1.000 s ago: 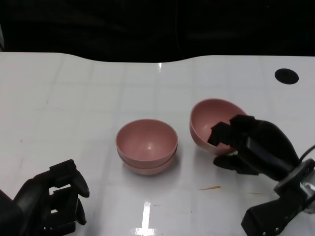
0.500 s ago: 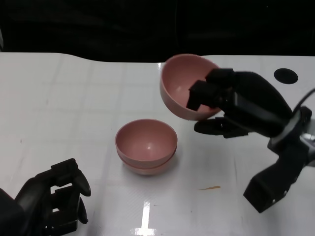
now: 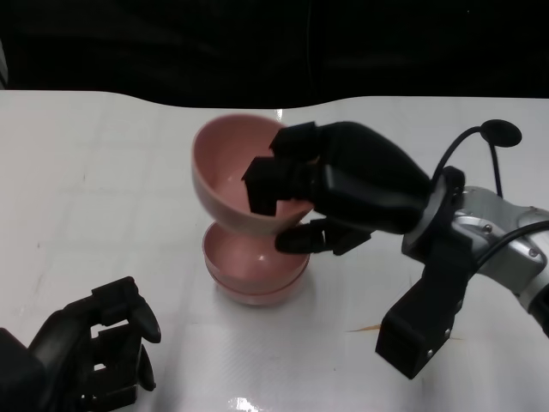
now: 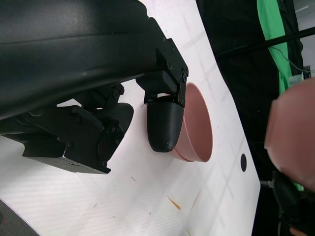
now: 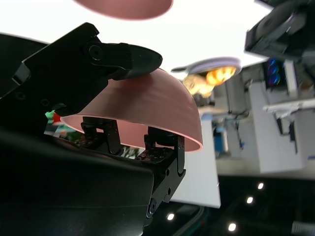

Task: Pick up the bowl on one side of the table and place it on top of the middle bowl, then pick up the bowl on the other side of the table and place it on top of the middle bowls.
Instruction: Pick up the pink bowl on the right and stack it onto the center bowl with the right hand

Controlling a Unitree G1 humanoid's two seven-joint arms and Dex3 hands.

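While the right hand (image 3: 330,193) grips a pink bowl (image 3: 232,172) by its rim, fingers (image 3: 270,180) inside and thumb beneath, that bowl hangs tilted at frame centre just above the stacked bowls (image 3: 253,270) on the white tabletop (image 3: 103,172). At lower left, the left hand (image 3: 90,356) rests with its fingers curled on nothing.

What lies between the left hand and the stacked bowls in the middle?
In the head view, only bare white table separates the left hand from the stacked bowls.

Pink bowl (image 3: 225,184) (matte), pink stacked bowls (image 3: 253,273), black fingers (image 3: 274,176), white table (image 3: 103,197).
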